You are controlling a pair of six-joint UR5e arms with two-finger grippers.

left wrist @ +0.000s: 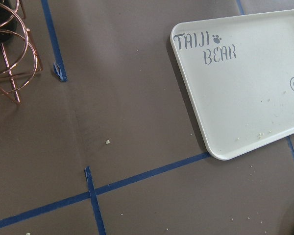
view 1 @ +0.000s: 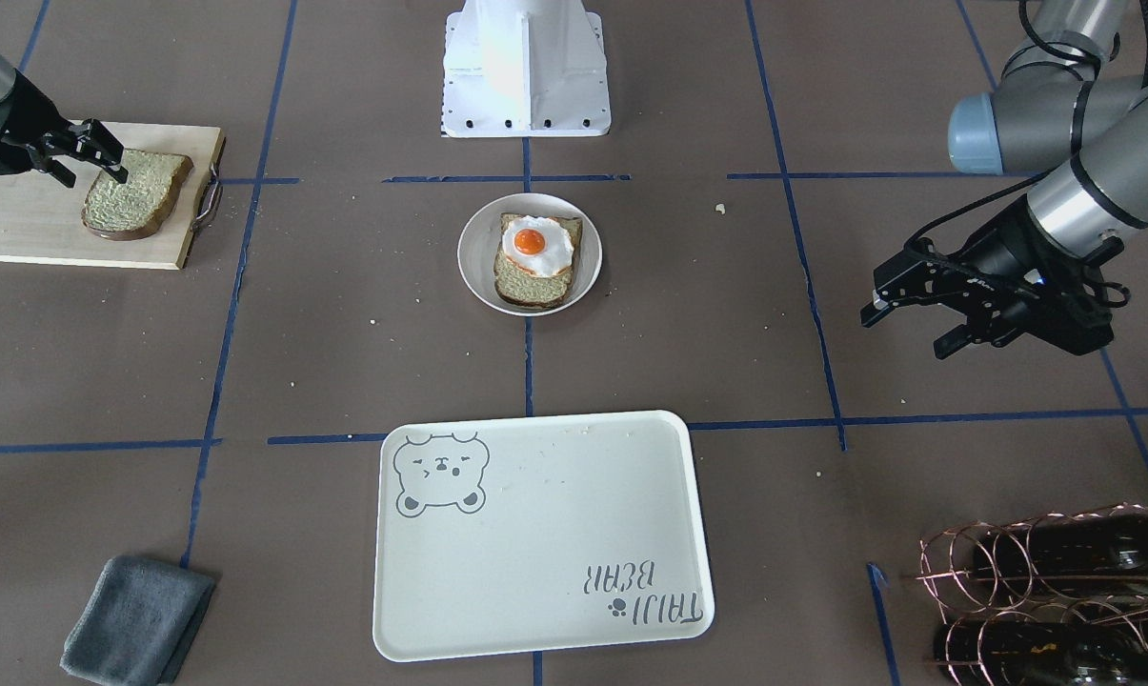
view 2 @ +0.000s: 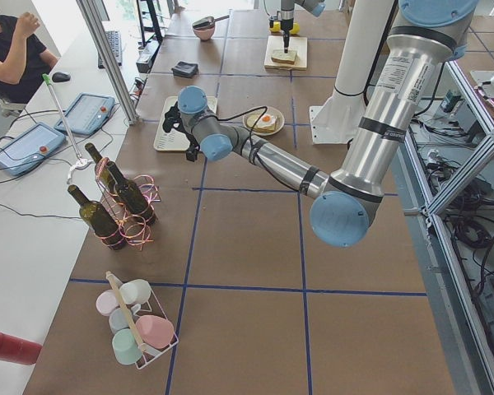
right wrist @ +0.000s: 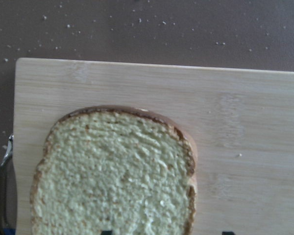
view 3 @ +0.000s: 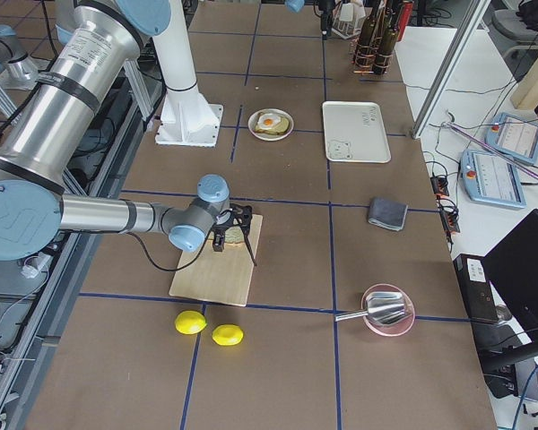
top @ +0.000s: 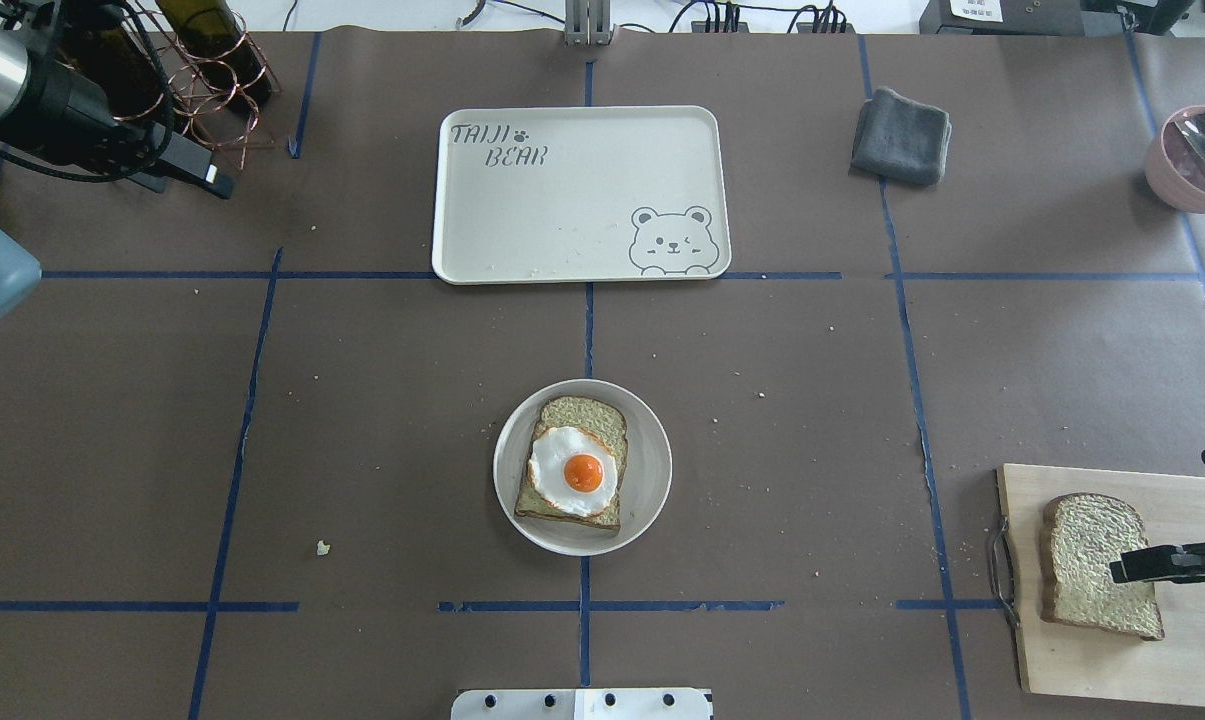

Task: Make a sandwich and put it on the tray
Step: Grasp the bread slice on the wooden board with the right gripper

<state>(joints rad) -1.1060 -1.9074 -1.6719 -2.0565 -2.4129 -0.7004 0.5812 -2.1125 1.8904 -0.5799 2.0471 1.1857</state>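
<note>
The sandwich is in two parts. One bread slice (view 1: 526, 284) with the fried egg (view 1: 536, 242) on top lies on the round plate (view 1: 469, 257) at mid-table; the egg (top: 574, 472) also shows from overhead. The other bread slice (view 1: 145, 200) (top: 1087, 540) (right wrist: 117, 171) lies on the wooden cutting board (top: 1092, 660). My right gripper (view 1: 111, 155) (top: 1161, 574) hovers open right above this slice, one finger over it, the other beyond its edge. The tray (view 1: 535, 534) (top: 562, 200) (left wrist: 245, 83) has nothing on it. My left gripper (view 1: 907, 332) is open and empty above the table, beside the tray's side.
A grey cloth (top: 902, 135) lies by the tray. A copper rack of wine bottles (view 1: 1050, 591) (left wrist: 10, 54) stands near my left arm. A pink bowl (top: 1192, 160) sits at the far right. Two lemons (view 3: 206, 329) lie beyond the cutting board. The robot base (view 1: 526, 67) is behind the plate.
</note>
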